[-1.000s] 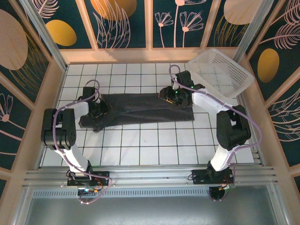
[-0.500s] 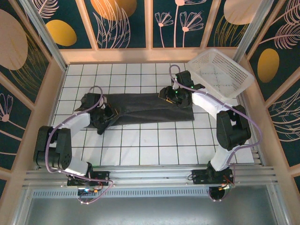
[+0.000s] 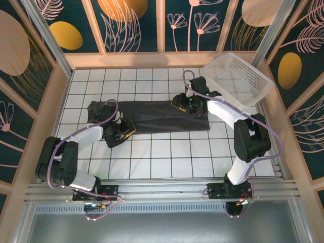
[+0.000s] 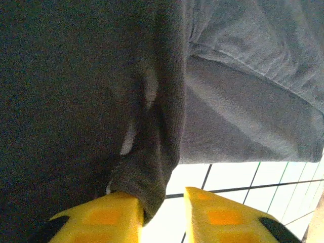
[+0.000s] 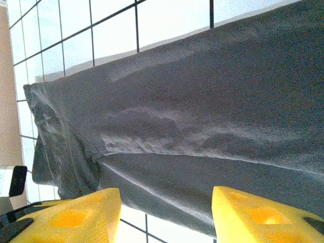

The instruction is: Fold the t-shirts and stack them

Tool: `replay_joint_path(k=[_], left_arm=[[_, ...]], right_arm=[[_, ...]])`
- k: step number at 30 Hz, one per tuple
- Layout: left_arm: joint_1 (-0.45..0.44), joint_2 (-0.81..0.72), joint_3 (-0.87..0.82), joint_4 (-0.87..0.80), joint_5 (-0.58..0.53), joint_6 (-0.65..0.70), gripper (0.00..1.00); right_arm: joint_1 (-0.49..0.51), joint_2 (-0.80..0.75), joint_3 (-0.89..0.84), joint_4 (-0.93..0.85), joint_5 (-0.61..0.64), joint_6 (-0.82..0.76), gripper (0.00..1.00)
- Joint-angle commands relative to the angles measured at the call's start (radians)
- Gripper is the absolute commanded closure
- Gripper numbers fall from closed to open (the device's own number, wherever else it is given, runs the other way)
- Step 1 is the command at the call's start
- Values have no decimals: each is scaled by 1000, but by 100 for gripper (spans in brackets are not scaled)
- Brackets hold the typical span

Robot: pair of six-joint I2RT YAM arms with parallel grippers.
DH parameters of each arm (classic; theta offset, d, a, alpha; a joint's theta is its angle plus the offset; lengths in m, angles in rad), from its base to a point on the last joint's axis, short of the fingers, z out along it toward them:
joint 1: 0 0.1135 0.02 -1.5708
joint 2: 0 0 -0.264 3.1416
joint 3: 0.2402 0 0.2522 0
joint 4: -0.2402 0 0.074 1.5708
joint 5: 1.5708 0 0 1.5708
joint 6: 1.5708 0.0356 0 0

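T-shirt [image 3: 157, 117]: long dark band laid flat mid-table [image 3: 152, 157]. Soft, limp and light, so I expect it to sag and drag. My left gripper [image 4: 161, 200] is narrowly parted beside a hem fold and not clamping it. My right gripper [image 5: 166, 200] is spread over the right end. Best hold, I judge: doubled edges.

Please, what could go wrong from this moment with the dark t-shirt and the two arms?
A bunched fold of the t-shirt sits between the open left fingers, against one of them; if that arm pulls away, it may catch and drag the cloth. The right fingers stand open over the shirt and clamp nothing, so it could slide on the tiles.
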Motion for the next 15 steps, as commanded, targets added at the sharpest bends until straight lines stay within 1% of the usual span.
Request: replay_joint_path(k=[1, 2, 4, 9, 15], left_arm=[[-3, -39, 52, -68, 17, 2, 82], [-3, -47, 62, -84, 15, 5, 86], [-3, -62, 89, -114, 7, 13, 90], [-3, -59, 163, -129, 12, 7, 90], [-3, 22, 255, -193, 51, 33, 91]], right_arm=[[10, -40, -23, 23, -16, 22, 49], [12, -41, -26, 27, -17, 25, 49], [13, -38, -31, 34, -16, 29, 50], [25, -27, -28, 45, -21, 37, 50], [37, -11, -10, 41, -16, 37, 51]])
